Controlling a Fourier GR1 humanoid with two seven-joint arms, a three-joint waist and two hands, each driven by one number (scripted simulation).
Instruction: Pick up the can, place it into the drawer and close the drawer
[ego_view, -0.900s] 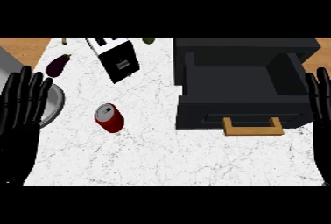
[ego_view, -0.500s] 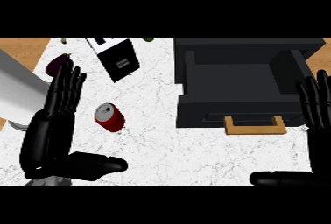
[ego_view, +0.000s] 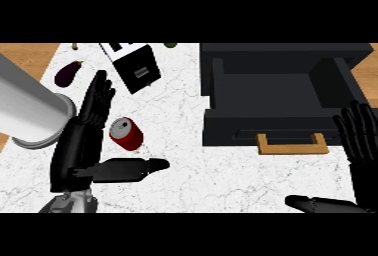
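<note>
Nothing is done yet: the red cylindrical metal can (ego_view: 126, 133) lies on the white marble desk (ego_view: 192, 175), ungrasped, beside the wide-open left hand (ego_view: 81, 145). The black drawer (ego_view: 280, 90) stands open (wooden handle); the right hand (ego_view: 362, 150) rests open.

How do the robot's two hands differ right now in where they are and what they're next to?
The left hand is well over the counter, fingers alongside the red can and thumb stretched out below it; the right hand sits at the view's right edge, beside the open drawer and its wooden handle. The left reaches higher in the view than the right. Both are open and hold nothing.
</note>
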